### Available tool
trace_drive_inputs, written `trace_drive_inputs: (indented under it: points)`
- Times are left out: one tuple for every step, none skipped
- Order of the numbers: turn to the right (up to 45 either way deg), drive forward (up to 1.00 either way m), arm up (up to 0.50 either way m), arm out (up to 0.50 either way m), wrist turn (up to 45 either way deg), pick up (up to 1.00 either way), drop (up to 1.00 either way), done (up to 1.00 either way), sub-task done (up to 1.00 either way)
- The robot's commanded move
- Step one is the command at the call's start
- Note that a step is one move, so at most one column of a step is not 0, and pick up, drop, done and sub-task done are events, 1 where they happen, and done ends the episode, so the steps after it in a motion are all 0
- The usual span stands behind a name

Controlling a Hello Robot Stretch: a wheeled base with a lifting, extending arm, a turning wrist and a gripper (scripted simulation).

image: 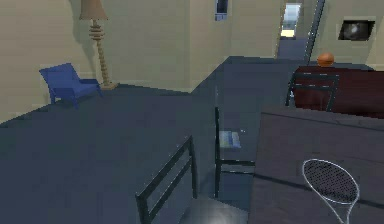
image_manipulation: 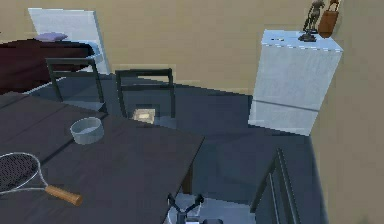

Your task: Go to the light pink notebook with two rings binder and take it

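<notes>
My gripper shows low in the arm side view, just off the dark table's right-hand edge, and I cannot tell whether it holds anything. A pale flat square, which may be the notebook though I cannot be sure, lies on the seat of a chair standing at the table's far edge. A grey bowl sits near that edge, and a racket lies at the near left corner.

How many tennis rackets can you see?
1. The white-framed tennis racket with a brown handle lies on the dark tabletop at the arm side view's lower left; the same racket appears at the forward view's lower right. Others could be hidden outside these views.
</notes>
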Motion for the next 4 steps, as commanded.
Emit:
trace_drive_inputs:
  points:
    - [0.0,0.0,-0.3,0.0,0.0,0.0,0.0,0.0,0.0]
    - [0.0,0.0,0.0,0.0,0.0,1.0,0.0,0.0,0.0]
    - [0.0,0.0,0.1,0.0,0.0,0.0,0.0,0.0,0.0]
    - [0.0,0.0,0.0,0.0,0.0,0.0,0.0,1.0,0.0]
